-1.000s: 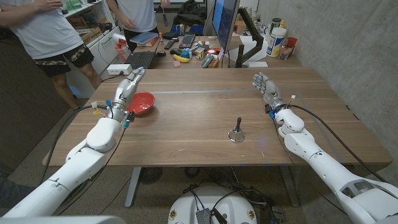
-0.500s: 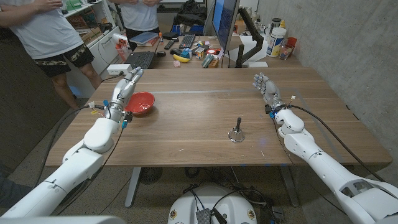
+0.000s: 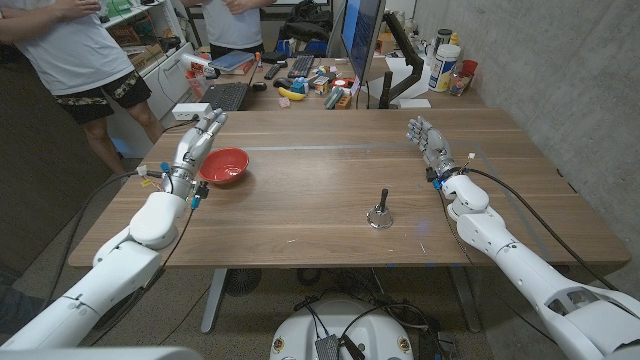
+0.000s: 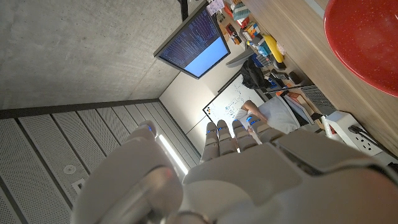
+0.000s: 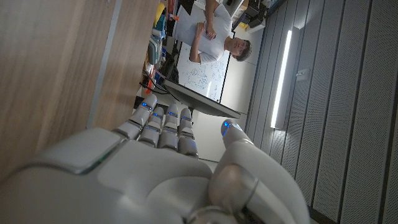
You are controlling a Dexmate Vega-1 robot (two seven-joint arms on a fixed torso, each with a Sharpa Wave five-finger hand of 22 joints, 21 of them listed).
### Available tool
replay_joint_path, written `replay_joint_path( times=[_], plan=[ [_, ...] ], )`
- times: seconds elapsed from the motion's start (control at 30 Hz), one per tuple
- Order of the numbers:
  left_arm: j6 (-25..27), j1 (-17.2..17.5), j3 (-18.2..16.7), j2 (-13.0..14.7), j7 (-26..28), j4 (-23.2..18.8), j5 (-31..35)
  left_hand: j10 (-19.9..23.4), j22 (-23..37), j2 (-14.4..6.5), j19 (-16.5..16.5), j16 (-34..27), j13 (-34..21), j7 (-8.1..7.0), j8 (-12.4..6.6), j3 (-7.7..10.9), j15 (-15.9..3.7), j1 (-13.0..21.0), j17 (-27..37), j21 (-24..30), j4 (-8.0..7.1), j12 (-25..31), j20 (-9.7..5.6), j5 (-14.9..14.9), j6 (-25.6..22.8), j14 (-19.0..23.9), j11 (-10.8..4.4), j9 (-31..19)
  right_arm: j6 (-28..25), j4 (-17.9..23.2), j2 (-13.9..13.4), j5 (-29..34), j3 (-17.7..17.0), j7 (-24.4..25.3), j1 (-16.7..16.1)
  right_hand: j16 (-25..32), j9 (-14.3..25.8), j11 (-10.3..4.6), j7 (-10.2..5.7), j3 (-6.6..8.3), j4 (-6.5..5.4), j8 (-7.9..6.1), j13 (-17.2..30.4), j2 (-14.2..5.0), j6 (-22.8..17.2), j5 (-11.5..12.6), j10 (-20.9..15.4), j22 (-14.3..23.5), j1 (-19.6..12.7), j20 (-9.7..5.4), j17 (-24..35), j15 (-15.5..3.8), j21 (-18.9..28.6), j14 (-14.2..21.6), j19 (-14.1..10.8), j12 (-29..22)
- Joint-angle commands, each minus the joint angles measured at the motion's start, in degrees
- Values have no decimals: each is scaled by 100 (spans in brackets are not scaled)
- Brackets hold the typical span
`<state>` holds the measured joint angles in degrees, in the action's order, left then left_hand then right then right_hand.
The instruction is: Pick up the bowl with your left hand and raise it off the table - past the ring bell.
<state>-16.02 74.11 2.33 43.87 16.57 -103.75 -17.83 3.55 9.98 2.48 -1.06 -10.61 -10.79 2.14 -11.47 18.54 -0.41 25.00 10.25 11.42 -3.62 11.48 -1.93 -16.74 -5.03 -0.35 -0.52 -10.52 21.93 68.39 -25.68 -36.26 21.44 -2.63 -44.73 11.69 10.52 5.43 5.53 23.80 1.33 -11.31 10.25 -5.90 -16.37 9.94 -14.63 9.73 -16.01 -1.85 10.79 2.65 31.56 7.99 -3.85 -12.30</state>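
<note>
The left hand (image 3: 196, 148) is in the left-middle of the head view, fingers stretched out and a little apart, holding nothing. It sits just beside the red bowl (image 3: 225, 165), on the bowl's left; I can't tell whether it touches the rim. The bowl rests upright on the wooden table (image 3: 320, 200). In the left wrist view a slice of the bowl (image 4: 367, 37) shows at the upper right corner, with the hand (image 4: 249, 168) apart from it.

Well apart, lower and right of centre, stands the ring bell (image 3: 379, 215) with its dark handle up.

At the upper right the right hand (image 3: 428, 143) has its fingers extended close together, empty.

Two people stand beyond the table's far left corner, at the frame's upper left.
</note>
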Motion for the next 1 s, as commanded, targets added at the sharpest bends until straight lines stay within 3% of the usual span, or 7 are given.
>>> replay_joint_path(
  times=[0.03,1.0],
  plan=[
    [117,187,-161,7,128,-166,202,34,33,-7,-1,-37,-21,-2,-30,11,-19,63,34,6,57,52,-259,15,-53,53,-28,-29,-4,-27,13,-2,15,-30,36,-22,28,-9,-9,24,37,16,13,-46,-52,17,-50,18,15,-106,11,28,-8,59,-46,21],
    [393,476,-482,-34,441,-417,829,135,31,-27,54,-63,-24,-46,-61,7,-89,130,33,26,90,77,-218,26,-188,166,-81,-31,55,-20,9,8,-6,9,-16,-35,28,-6,-8,28,48,20,14,-43,-48,17,-49,20,25,-86,11,19,-79,47,-60,29]
  ],
)
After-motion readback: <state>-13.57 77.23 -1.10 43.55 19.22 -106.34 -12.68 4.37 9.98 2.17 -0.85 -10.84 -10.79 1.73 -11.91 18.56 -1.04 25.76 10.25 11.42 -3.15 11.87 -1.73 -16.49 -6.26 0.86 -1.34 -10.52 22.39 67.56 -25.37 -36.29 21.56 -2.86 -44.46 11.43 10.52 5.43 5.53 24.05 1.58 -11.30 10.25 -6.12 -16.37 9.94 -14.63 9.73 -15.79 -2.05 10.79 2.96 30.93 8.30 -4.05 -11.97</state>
